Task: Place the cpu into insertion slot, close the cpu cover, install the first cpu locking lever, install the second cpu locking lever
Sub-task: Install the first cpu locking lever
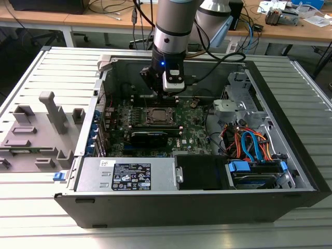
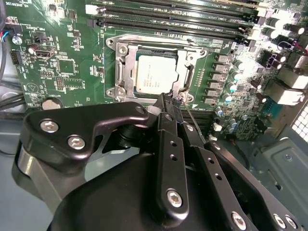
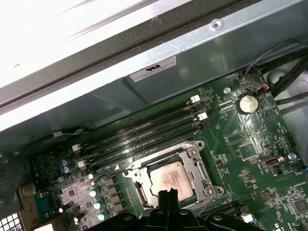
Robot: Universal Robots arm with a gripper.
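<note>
The cpu sits in the insertion slot, and the cpu cover appears to lie flat around it. The jaws are drawn together with nothing visible between them. Their tips are at one edge of the cover's frame; contact cannot be confirmed.

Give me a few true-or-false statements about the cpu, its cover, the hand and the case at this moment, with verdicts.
1. The cpu sits in the insertion slot. True.
2. The hand holds the cpu above the board. False: its shut tips are at the slot's edge, and the cpu lies in the slot.
3. The cpu cover lies flat around the cpu. True.
4. The computer case is closed. False: it lies open, with its board in view.
</note>
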